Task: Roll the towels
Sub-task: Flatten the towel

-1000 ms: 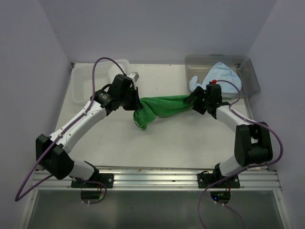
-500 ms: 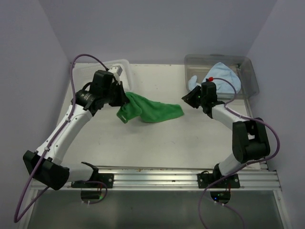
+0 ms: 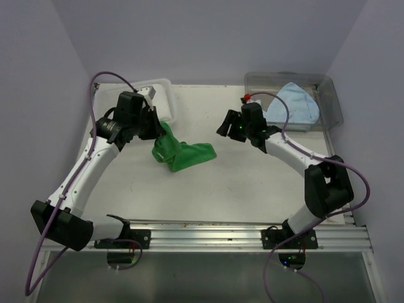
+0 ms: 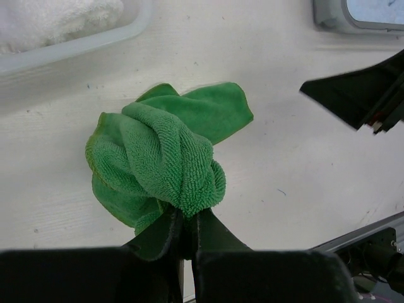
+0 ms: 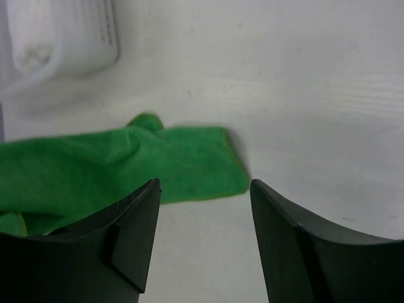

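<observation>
Left gripper [image 4: 185, 221] pinching bunched green towel [image 3: 183, 154], right gripper [image 5: 205, 189] spread, empty; we judge rolling barely begun, blue towel [image 3: 293, 101] upper right untouched.

A corner of the green towel [image 4: 158, 158] vanishes between the pressed-together fingers of the left gripper [image 4: 186, 221], so how much cloth is pinched there can't be told. The white towel [image 4: 57, 19] is cropped by that view's top edge, as is the tub [image 4: 328, 16]. From the right wrist the basket [image 5: 63, 44] is a blur, and the green towel runs off the left side.
</observation>
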### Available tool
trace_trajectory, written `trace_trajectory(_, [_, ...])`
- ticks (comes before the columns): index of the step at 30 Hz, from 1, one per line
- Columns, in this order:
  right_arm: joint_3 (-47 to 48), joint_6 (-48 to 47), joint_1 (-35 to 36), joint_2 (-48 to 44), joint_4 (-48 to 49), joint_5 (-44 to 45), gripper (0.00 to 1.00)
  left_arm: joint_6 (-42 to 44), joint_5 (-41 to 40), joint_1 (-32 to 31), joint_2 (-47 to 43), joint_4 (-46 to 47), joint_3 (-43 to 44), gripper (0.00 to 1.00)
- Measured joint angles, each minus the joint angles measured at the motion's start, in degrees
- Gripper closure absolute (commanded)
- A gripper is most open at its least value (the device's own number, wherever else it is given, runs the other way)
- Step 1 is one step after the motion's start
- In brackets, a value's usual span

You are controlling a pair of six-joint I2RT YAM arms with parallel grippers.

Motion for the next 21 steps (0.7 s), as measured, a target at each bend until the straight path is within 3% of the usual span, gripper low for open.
trace_trajectory(5, [2.3,-4.0,9.7,5.2,-5.4,0.8,0.30,0.4,-0.3,1.4,0.0,-0.5,0.0,1.00])
trace_trajectory(14, [5.4,-5.5,11.5,15.9,-11.6,3.4,0.39,0.8,-1.4,2.7,-0.1,-2.0,0.1,1.00])
trace_trajectory(17, [6.2,-5.2,12.1,16.9,-11.5,3.3,0.57,0.8,-1.4,2.8,-0.1,-2.0,0.1,1.00])
trace_trajectory(18, [6.6,-5.0,12.2,17.3,-11.4,3.3,0.75,0.8,-1.4,2.8,-0.1,-2.0,0.1,1.00])
trace_trajectory(21, [7.7,-4.2,12.3,18.6,-11.1,3.5,1.00,0.8,-1.4,2.8,-0.2,-2.1,0.1,1.00])
